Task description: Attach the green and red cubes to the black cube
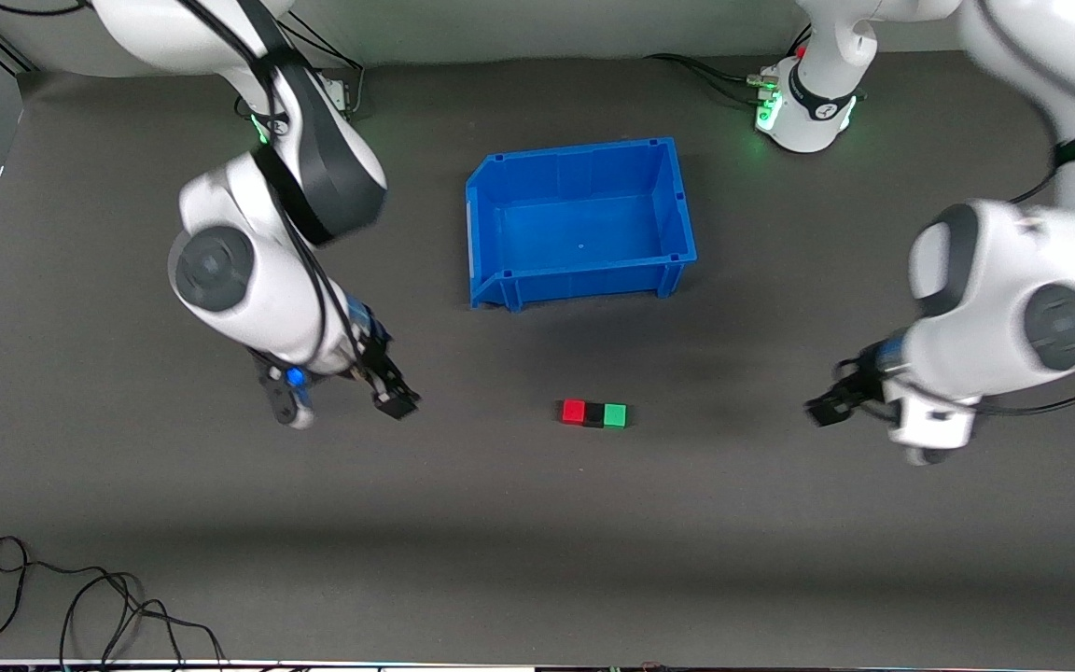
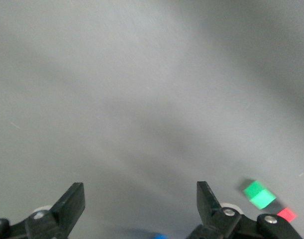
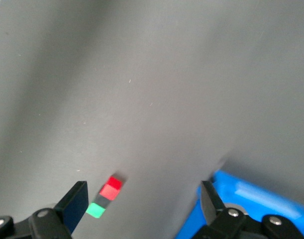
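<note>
While both arms hang apart over bare tabletop, the three cubes sit joined in a short row a little below the centre of the front view: the red cube at the end toward the right arm, the black cube in the middle touching it, and the green cube touching the black one at the end toward the left arm. No gripper touches the row.

At about the same height in the frame, the right gripper hangs at the centre-left, well apart from the red cube. Its wrist view shows both fingers spread wide with mostly grey table between them and nothing held; the red cube and green cube show low in that picture, with a dark sliver between them that reads as the black one, and the blue bin fills the lower right corner.

The left gripper hangs at the centre-right of the front view, well apart from the green cube. Its wrist view shows its fingers likewise wide apart and empty, with the green cube and a bit of the red cube in the lower right corner.

Farther from the camera, just above the frame's centre, stands the blue bin, with its floor bare. The arms' bases stand at the top edge.
</note>
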`<state>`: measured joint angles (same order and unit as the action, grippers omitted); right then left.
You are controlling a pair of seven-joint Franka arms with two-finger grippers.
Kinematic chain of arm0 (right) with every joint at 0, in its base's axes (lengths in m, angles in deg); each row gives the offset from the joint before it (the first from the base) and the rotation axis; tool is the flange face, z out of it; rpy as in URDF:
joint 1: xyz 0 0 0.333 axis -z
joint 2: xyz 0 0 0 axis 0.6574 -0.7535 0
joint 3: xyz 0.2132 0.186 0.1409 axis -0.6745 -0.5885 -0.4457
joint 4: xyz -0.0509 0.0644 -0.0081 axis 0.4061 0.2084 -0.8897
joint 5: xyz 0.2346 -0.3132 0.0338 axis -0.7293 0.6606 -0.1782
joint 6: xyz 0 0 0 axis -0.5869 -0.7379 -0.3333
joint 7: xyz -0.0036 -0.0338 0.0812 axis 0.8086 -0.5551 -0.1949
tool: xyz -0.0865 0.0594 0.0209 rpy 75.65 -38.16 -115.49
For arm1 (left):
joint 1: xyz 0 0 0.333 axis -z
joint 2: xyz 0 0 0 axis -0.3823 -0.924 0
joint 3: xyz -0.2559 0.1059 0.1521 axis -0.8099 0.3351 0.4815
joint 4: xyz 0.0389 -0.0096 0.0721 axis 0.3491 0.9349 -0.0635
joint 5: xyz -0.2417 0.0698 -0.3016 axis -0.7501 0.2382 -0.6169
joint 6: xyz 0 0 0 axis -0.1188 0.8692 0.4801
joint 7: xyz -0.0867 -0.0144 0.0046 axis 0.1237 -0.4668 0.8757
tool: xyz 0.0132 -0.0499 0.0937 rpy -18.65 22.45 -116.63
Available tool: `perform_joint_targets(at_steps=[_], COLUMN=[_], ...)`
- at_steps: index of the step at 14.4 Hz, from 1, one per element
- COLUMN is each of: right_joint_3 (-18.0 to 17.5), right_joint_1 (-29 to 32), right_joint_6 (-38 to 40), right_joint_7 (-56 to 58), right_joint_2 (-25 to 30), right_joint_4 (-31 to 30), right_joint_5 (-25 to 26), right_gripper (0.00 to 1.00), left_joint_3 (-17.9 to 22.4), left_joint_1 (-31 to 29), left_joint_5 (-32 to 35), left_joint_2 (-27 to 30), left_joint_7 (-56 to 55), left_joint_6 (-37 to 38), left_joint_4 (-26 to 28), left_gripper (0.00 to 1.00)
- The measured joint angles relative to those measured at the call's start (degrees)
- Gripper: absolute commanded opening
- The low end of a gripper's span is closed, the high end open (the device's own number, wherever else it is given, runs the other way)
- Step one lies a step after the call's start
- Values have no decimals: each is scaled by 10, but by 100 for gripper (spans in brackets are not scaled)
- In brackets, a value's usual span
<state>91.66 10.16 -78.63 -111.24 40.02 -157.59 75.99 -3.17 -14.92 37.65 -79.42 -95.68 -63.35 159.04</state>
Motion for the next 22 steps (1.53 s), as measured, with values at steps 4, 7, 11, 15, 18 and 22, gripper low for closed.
perform_joint_targets(at_steps=[4,7,11,15,18,22], right_joint_3=[6,-3,-39,-52,-40,-31], right_joint_1=[49,135,250,295,297,297], right_joint_6=[57,76,94,98,99,99], right_joint_7=[187,363,553,701,743,793], right_joint_2=[101,147,173,186,188,188], right_joint_4=[-55,-74,-81,-81,-82,-82], right_joint_5=[34,35,43,61,64,64], right_gripper=[100,100,100,100,100,100], left_joint_3=[1,1,0,0,1,0], left_joint_1=[-22,-43,-50,-51,-59,-62], left_joint_5=[44,50,50,50,51,51], left_joint_2=[63,96,156,202,200,193], left_joint_7=[162,241,262,321,345,366], left_joint_6=[54,92,132,154,154,157], left_joint_4=[8,11,12,18,28,36], left_gripper=[100,100,100,100,100,100])
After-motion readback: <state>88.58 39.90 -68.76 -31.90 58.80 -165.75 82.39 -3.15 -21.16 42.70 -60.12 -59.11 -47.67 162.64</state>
